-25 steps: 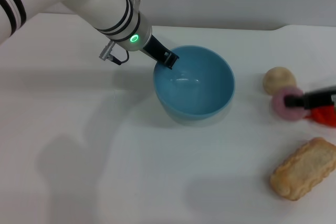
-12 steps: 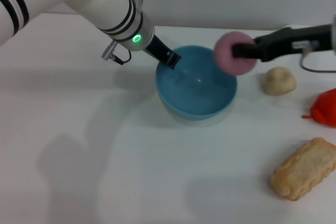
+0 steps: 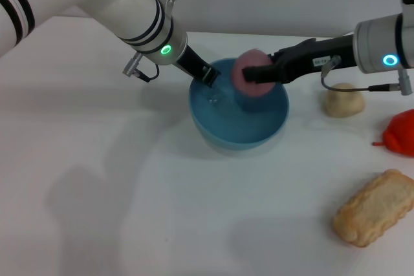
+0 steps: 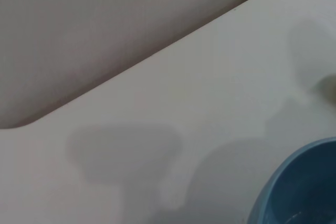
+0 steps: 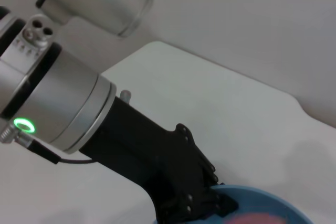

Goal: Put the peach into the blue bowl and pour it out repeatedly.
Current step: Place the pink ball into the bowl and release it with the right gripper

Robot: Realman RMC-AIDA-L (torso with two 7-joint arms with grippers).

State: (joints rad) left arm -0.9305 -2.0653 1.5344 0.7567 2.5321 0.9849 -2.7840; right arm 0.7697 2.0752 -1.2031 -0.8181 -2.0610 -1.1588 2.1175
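The light-blue bowl (image 3: 239,121) stands on the white table at the middle of the head view. My left gripper (image 3: 208,74) is shut on the bowl's far-left rim. The same gripper shows in the right wrist view (image 5: 202,203), clamped on the rim (image 5: 262,195). My right gripper (image 3: 253,74) is shut on the pink peach (image 3: 253,81) and holds it just above the bowl's inside, near the far rim. A sliver of the peach shows in the right wrist view (image 5: 257,219). The left wrist view shows the bowl's edge (image 4: 299,187).
A pale beige lump (image 3: 343,99) lies to the right of the bowl. A red item (image 3: 400,132) sits at the right edge. A tan bread-like block (image 3: 375,207) lies at the front right. The table's far edge (image 3: 278,33) meets a grey wall.
My right gripper lifted the peach from the table at the right and carried it left, now over the bowl. The left gripper stayed on the bowl's rim.
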